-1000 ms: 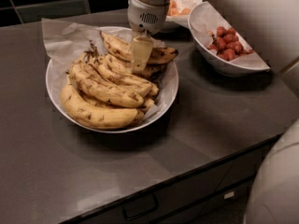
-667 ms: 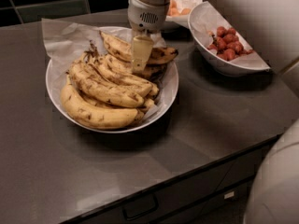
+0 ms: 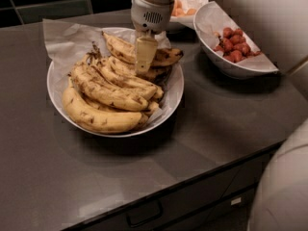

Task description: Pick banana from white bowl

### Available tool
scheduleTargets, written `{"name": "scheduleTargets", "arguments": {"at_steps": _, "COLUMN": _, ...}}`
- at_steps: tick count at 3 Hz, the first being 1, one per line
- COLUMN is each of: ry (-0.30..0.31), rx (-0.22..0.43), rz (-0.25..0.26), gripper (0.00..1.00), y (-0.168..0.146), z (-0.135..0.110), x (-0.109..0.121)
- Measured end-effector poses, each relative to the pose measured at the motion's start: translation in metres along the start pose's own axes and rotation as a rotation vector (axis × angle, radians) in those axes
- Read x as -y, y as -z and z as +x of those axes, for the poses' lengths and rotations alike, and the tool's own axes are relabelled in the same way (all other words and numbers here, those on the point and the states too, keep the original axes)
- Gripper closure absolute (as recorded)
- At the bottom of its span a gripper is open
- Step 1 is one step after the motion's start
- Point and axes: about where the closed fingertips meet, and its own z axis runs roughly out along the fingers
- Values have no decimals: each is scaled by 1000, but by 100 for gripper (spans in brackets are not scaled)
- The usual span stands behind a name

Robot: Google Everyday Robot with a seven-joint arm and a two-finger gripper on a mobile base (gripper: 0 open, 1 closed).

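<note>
The white bowl (image 3: pixel 176 96), wide, shallow and lined with crinkled white paper, stands on the dark counter left of centre. The banana (image 3: pixel 121 47), long, slim and freckled with a dark tip at its right end, lies along the bowl's far side. My gripper (image 3: pixel 144 69) comes straight down from above onto the middle of this banana, its pale tip at the fruit's near edge. A bunch of bananas (image 3: pixel 113 86) joined at a dark stem fills the bowl's middle. A fat, paler banana (image 3: pixel 96 117) lies along the near rim.
A deeper white bowl of red berries (image 3: pixel 237 67) stands to the right. A white bowl of orange fruits (image 3: pixel 188 6) stands behind my arm. The counter's front edge (image 3: pixel 192 177) runs diagonally, with a drawer below. My pale body (image 3: pixel 284 186) fills the lower right corner.
</note>
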Motion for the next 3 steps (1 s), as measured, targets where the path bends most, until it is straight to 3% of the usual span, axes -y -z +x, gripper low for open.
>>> {"name": "scheduleTargets", "arguments": {"at_steps": 3, "ry": 75, "rx": 45, "rz": 82, "gripper": 100, "y": 29, "z": -24, "x": -7}}
